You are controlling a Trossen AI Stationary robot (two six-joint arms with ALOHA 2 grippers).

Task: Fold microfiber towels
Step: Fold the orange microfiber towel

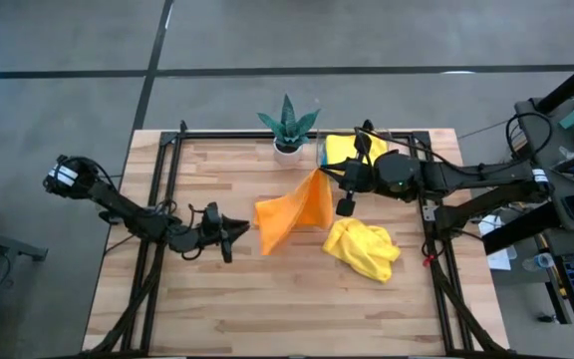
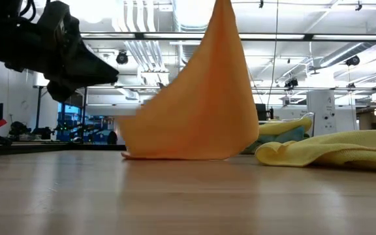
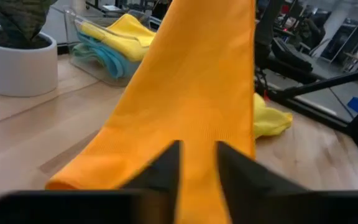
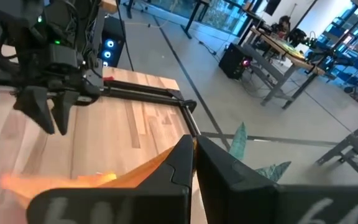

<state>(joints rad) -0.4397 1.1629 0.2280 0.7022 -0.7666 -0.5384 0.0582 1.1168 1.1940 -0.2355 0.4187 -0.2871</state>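
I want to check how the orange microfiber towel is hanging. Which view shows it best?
The high view: the whole orange microfiber towel shows, one corner lifted by the right claw, the rest hanging, only its low edge on the wooden table. The low view shows its draped side, the left wrist view a close stretch, the right wrist view only an edge.

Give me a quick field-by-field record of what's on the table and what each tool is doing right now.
orange towel: one corner lifted, rest hanging, only its low edge on the table
right tool: shut on the orange towel's raised corner
left tool: beside the towel's low edge, slightly open, holding nothing
yellow towel: crumpled on the table
clear tray: holds more towels
potted plant: back edge
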